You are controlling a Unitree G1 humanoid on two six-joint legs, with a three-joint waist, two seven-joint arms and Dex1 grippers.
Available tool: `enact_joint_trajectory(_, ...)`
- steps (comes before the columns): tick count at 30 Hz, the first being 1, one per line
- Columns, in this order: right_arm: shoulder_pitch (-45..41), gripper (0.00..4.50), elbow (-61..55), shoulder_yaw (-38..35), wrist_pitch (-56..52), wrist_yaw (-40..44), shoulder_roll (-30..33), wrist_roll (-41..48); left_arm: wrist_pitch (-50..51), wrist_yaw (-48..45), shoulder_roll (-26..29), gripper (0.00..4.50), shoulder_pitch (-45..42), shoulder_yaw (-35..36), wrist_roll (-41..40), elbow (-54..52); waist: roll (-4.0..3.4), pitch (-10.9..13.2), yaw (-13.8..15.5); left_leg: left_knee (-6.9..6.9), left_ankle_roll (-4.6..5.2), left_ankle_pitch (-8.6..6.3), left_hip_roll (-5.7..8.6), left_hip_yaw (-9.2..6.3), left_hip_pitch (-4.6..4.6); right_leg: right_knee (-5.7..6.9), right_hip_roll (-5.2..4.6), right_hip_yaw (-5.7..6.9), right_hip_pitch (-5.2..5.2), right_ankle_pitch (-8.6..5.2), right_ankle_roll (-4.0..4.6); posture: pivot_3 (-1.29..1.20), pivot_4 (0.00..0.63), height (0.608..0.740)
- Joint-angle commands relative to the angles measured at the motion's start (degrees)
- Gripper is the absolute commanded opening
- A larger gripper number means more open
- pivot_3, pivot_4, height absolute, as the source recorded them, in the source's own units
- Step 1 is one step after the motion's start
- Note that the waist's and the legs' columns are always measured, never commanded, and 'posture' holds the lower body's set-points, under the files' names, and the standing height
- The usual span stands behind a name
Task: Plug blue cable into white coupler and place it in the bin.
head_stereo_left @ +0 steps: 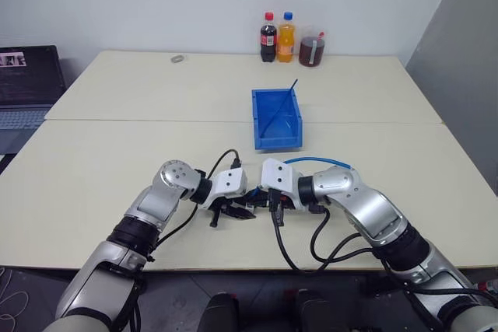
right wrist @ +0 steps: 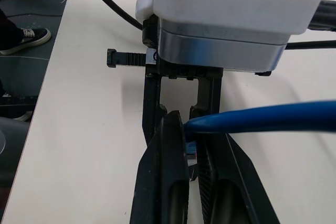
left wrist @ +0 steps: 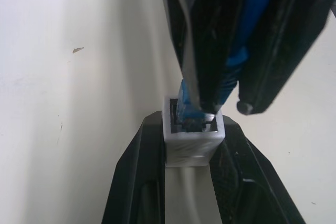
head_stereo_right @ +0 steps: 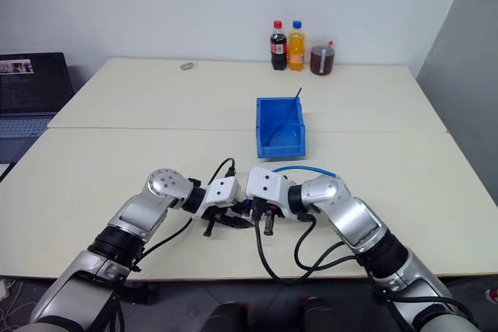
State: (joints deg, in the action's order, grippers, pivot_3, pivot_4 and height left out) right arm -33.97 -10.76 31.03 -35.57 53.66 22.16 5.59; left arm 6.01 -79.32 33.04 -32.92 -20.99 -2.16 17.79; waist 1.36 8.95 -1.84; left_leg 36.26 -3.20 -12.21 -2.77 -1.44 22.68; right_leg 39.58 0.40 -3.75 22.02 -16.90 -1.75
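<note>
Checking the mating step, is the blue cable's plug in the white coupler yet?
In, at least partly: the blue cable's plug sits in the white coupler's socket; full seating cannot be told.

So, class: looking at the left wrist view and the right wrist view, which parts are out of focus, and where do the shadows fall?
Left wrist view: the white coupler is fairly crisp, the black fingers nearest the lens blur, and a soft shadow darkens the table beside them. Right wrist view: the blue cable looks soft, with shadow beneath the left pincer.

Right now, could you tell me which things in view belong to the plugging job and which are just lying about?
Job: blue cable, white coupler, bin, left gripper, right gripper.
Lying about: two bottles, jug of dark drink, laptop, small grey ring, dark blue cable in the bin.
</note>
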Motion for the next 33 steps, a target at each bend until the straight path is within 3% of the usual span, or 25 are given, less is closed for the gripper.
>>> enact_joint_trajectory(1,3.17,0.0,6.68,7.11,-2.25,2.39,-1.34,-1.07,0.45,0.71,-0.86,0.8,0.41,-0.47,0.04,-2.25,-0.02,-0.18,-0.04,-0.15,0.0,0.0,0.0,0.0,-0.04,-0.09,0.0,-0.01,0.0,0.0,0.01,0.0,0.15,0.74)
enact_joint_trajectory(10,5.31,0.0,9.94,7.4,-0.66,1.7,-2.09,-2.69,0.99,0.82,-0.88,0.8,1.27,-0.34,0.07,-3.22,-0.06,-1.09,-0.19,-0.3,0.01,0.0,-0.03,-0.01,-0.18,-0.1,0.06,-0.01,-0.05,0.06,-0.11,0.0,0.15,0.74)
enact_joint_trajectory(17,8.2,0.0,10.08,9.0,-0.15,3.75,1.59,-4.36,0.87,0.88,-0.65,0.8,1.21,0.09,0.21,-3.07,-0.31,-1.46,-0.18,-0.38,0.01,-0.01,-0.03,-0.01,-0.23,-0.26,0.06,0.0,-0.13,-0.02,0.03,0.0,0.15,0.74)
enact_joint_trajectory(21,8.27,0.0,9.98,8.52,0.49,4.35,2.67,-4.25,0.62,0.94,-0.4,0.8,1.28,0.19,0.26,-2.88,-0.37,-1.5,-0.2,-0.58,0.03,-0.04,-0.04,0.0,-0.78,-0.57,0.05,-0.04,-0.62,-0.15,0.24,0.0,0.15,0.74)
enact_joint_trajectory(30,8.23,0.0,5.04,0.68,1.82,-0.16,-0.95,-0.86,-1.88,2.51,-0.47,0.8,2.38,1.81,-0.25,-1.69,-0.31,-1.36,-0.19,-0.76,0.03,-0.05,-0.03,0.0,-0.78,-0.62,0.03,-0.07,-0.61,-0.18,0.26,0.0,0.15,0.74)
enact_joint_trajectory(32,8.64,0.0,3.59,-0.54,1.61,-0.96,-1.11,-0.45,-2.8,2.67,-0.2,1.51,2.84,2.14,-0.31,-1.91,-0.31,-1.29,-0.17,-0.79,0.03,-0.05,-0.03,0.01,-0.74,-0.63,0.04,-0.07,-0.58,-0.18,0.26,0.0,0.15,0.74)
enact_joint_trajectory(33,8.93,0.0,1.89,-2.03,1.37,-1.89,-1.5,0.28,-2.7,2.69,0.1,1.59,3.44,2.87,-1.11,-2.64,-0.28,-1.26,-0.18,-0.81,0.03,-0.05,-0.03,0.02,-0.73,-0.63,0.03,-0.08,-0.57,-0.19,0.27,0.0,0.15,0.74)
